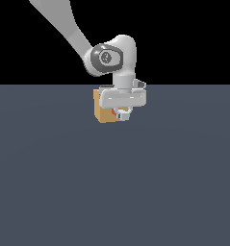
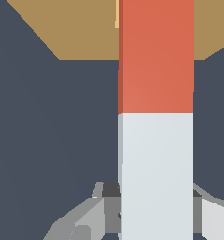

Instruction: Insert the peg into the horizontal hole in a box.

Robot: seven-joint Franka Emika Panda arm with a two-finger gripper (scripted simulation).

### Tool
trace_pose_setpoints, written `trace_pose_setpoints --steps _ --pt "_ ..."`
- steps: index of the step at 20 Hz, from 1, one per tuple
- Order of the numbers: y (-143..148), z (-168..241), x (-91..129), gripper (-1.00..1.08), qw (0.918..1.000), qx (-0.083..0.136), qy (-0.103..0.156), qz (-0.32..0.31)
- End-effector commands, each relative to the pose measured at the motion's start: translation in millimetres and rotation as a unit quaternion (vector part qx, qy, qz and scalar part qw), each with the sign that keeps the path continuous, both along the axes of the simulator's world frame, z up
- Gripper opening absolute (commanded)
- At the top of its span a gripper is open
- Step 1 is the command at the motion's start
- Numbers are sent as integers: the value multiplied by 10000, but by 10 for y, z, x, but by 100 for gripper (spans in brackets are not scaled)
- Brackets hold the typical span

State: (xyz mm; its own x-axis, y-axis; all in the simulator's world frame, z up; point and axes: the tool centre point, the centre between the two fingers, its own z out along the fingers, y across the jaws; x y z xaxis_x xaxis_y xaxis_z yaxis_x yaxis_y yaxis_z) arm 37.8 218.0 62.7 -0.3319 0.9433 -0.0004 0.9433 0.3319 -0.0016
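Observation:
The tan box (image 1: 102,109) stands on the dark floor near the far edge, partly covered by the arm's hand. In the wrist view the box (image 2: 71,28) fills the far end of the picture. The peg (image 2: 155,61) is a bar with an orange-red front half and a white rear half, pointing straight at the box's face. My gripper (image 2: 155,206) is shut on the white half. A thin lighter strip of the hole (image 2: 116,16) shows beside the peg; the peg hides the rest. In the exterior view a red bit and the white end of the peg (image 1: 120,114) show, at the gripper (image 1: 122,115).
The dark grey floor (image 1: 111,192) spreads out around the box on all sides. The arm's white link (image 1: 58,19) comes down from the exterior view's upper left to the wrist above the box.

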Motion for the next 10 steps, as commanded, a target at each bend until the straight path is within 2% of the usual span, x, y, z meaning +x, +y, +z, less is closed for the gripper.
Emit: trace_pose_setpoints --steps 1,6,10 --pt "204 10 -72 -100 10000 7 -8 12" --pt "507 14 -175 -100 10000 8 -11 13" --pt "583 17 -197 -100 10000 9 -13 13"
